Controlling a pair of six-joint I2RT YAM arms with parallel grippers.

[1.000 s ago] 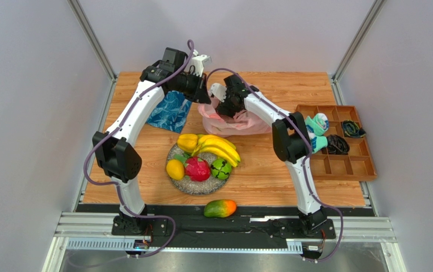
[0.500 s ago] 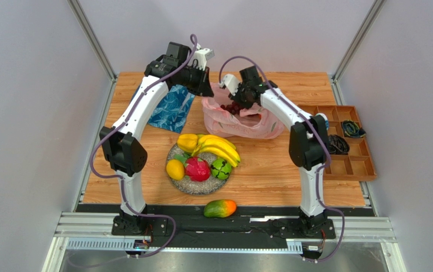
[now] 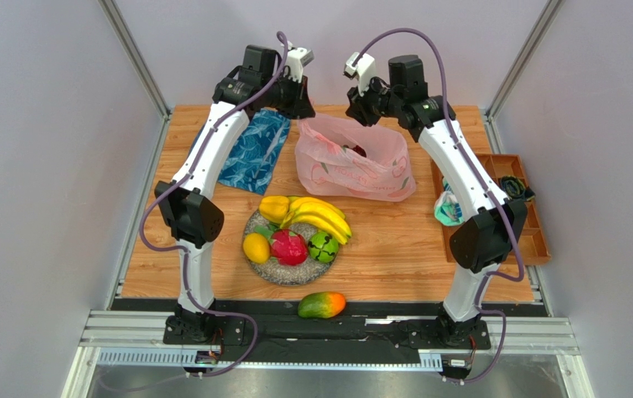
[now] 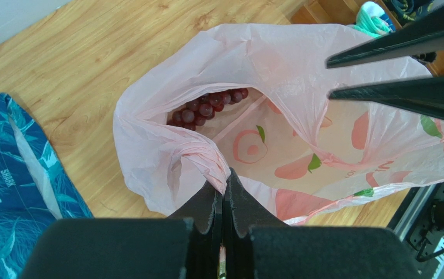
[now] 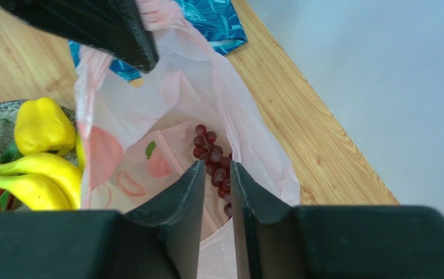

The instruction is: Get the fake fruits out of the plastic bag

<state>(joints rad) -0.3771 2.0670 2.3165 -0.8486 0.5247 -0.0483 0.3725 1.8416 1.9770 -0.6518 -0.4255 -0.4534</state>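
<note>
The pink plastic bag (image 3: 353,170) stands lifted at the back of the table, its mouth held wide. Purple grapes (image 3: 359,151) lie inside it, also seen as grapes (image 4: 204,107) in the left wrist view and grapes (image 5: 209,151) in the right. My left gripper (image 3: 299,112) is shut on the bag's left rim (image 4: 206,154). My right gripper (image 3: 359,112) hangs over the rear rim. Its jaws are nearly together, with nothing in the gap. Bananas (image 3: 321,215), a red dragon fruit (image 3: 289,247) and a green melon (image 3: 323,246) sit on the plate (image 3: 282,278).
A red-green mango (image 3: 321,304) lies on the black rail at the front edge. A blue patterned cloth (image 3: 251,151) lies left of the bag. A brown compartment tray (image 3: 535,240) stands at the right, with a teal-and-white bundle (image 3: 447,207) in it.
My right gripper closed inside the bag mouth, then rose up and back. The bag's rim rose with my left gripper and its mouth spread. The grapes stayed inside.
</note>
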